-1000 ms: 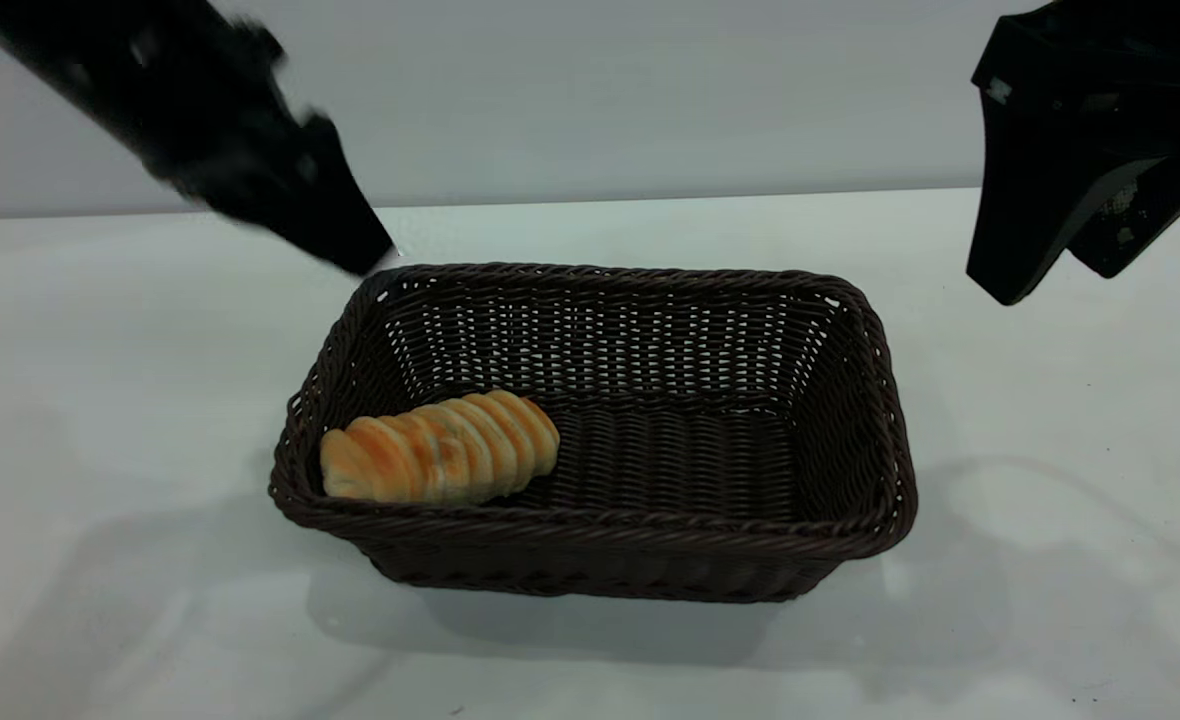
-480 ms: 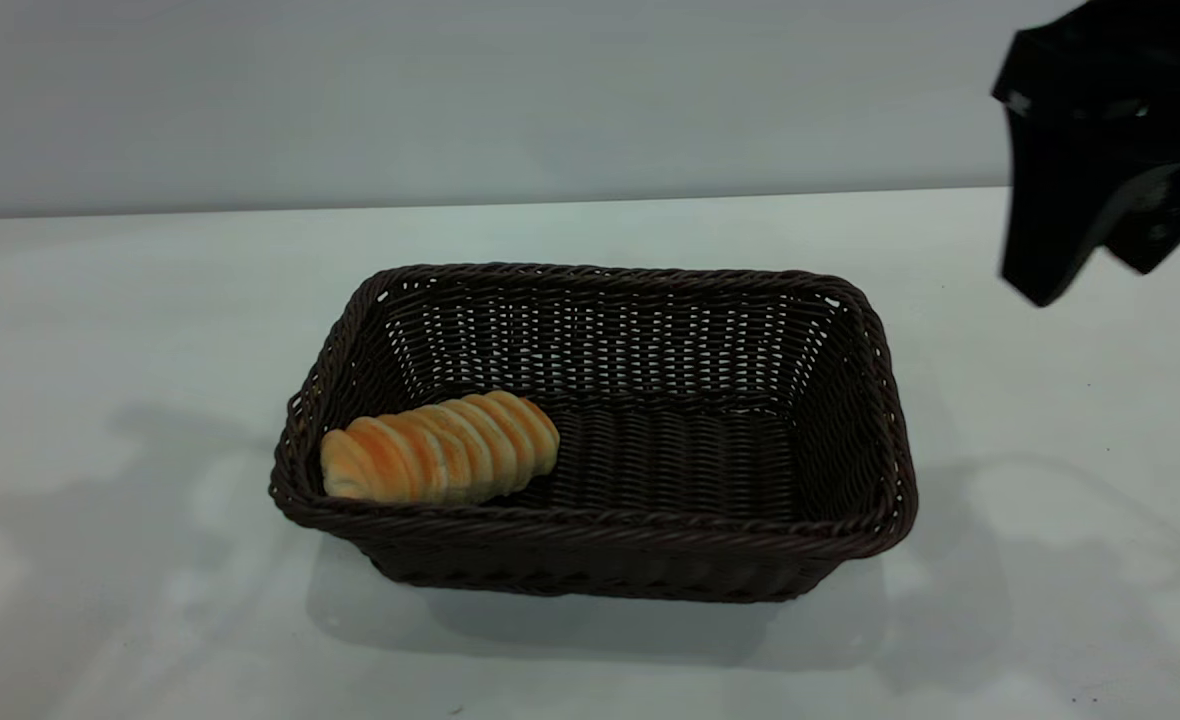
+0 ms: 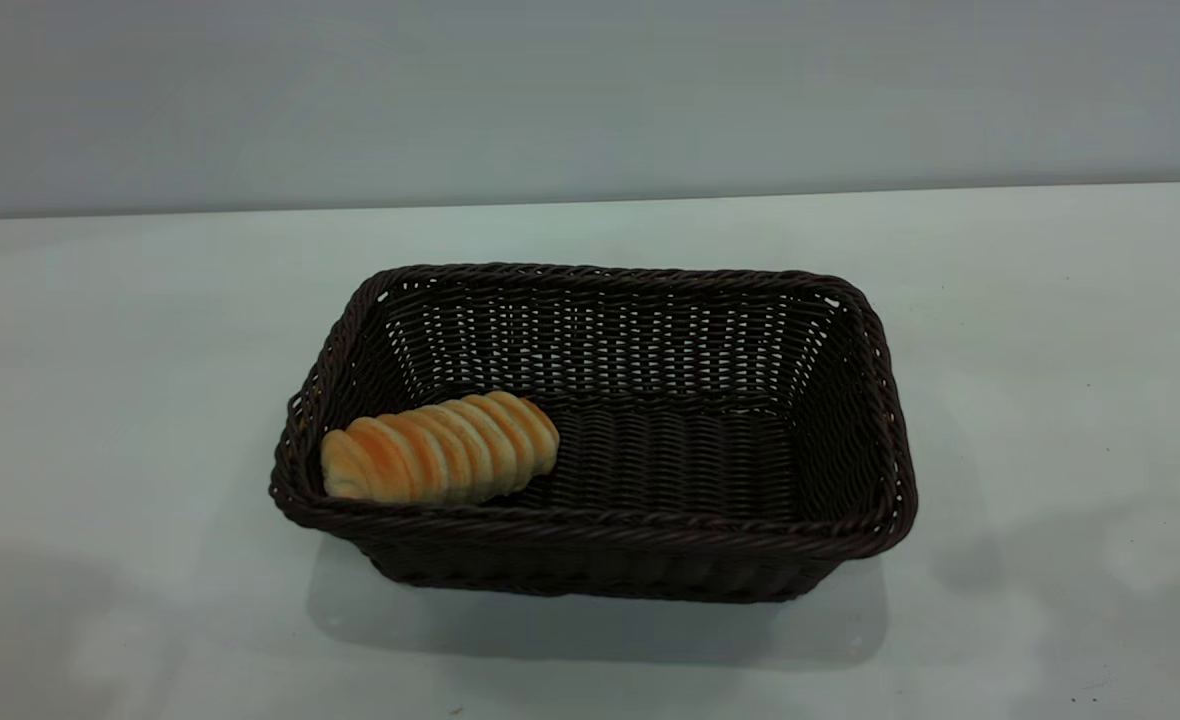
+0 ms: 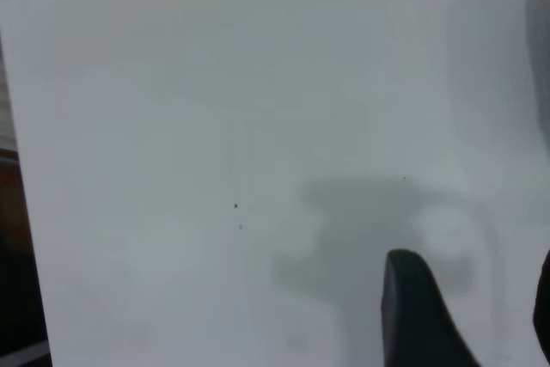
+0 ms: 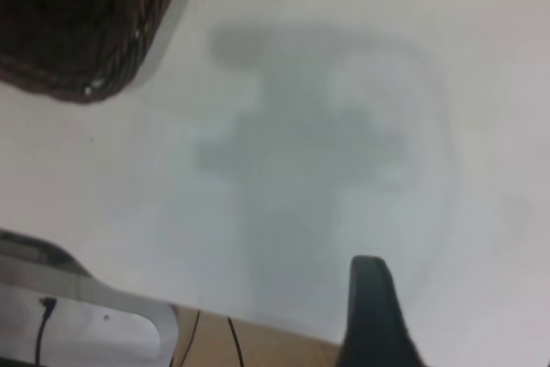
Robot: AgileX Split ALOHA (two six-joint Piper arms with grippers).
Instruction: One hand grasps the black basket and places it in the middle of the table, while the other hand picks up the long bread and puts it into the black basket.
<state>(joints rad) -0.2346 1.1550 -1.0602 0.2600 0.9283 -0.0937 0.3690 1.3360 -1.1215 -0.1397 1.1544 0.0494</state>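
The black basket (image 3: 595, 560) stands in the middle of the table (image 3: 1050, 400). The long bread (image 3: 440, 450) lies inside it, against the left end near the front wall. Neither arm appears in the exterior view. In the left wrist view my left gripper (image 4: 477, 285) hangs open over bare table, one finger (image 4: 417, 307) in full sight and the other at the frame's edge. My right gripper (image 5: 460, 307) is open over bare table too; only one finger (image 5: 371, 315) shows, with nothing beside it. A corner of the basket (image 5: 82, 32) lies some way beyond it.
The table's edge (image 4: 19, 212) runs close by the left gripper, with dark floor past it. Near the right gripper the table ends at a brown floor (image 5: 258, 345) with thin cables and a pale grey fixture (image 5: 86, 324).
Both arms have pulled back out of the exterior view, the left one first, then the right. Basket and bread have not moved.
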